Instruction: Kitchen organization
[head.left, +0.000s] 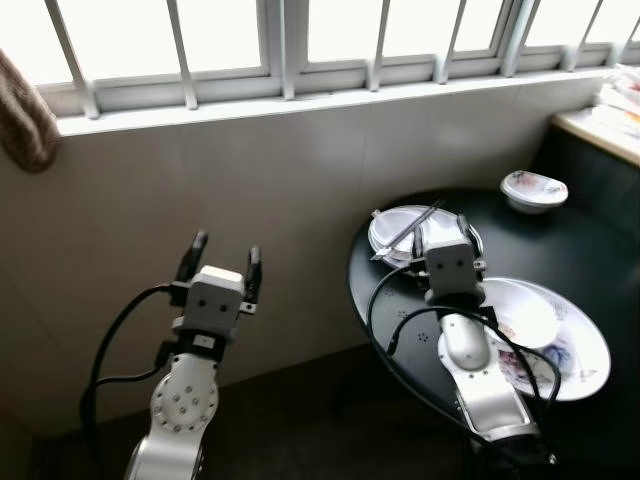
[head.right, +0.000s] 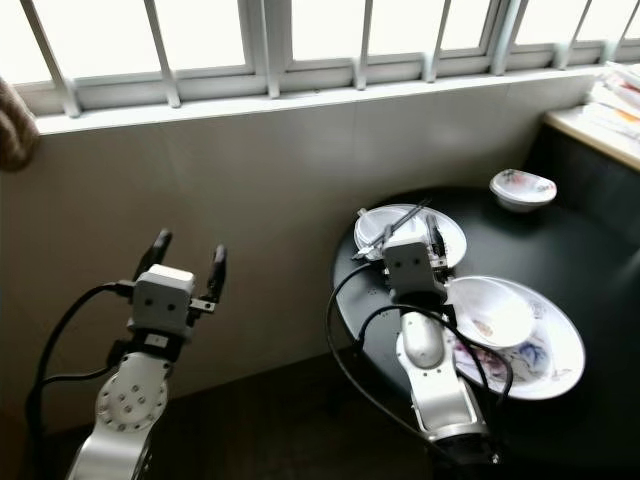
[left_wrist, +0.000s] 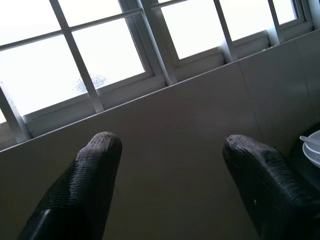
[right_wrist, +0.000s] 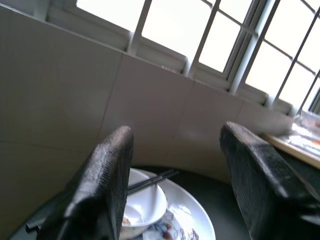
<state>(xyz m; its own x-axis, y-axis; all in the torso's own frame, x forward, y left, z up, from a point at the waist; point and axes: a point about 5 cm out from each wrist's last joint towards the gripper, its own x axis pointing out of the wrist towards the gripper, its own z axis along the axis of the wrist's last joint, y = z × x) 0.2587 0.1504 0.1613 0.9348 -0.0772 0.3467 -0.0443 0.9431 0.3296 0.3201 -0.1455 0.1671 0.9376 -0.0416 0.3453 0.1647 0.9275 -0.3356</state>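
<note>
A round black table stands by the tiled wall. At its far-left edge a white plate carries a bowl with dark chopsticks laid across it. My right gripper hovers open well above this plate, nothing between its fingers. To the right sits a large patterned plate with a white bowl on it. A small patterned bowl rests at the table's far side. My left gripper is raised, open and empty, facing the wall left of the table, fingers spread.
A barred window runs above the tiled wall. A counter with stacked items is at the far right. A brown cloth hangs at the upper left. Dark floor lies below the table's edge.
</note>
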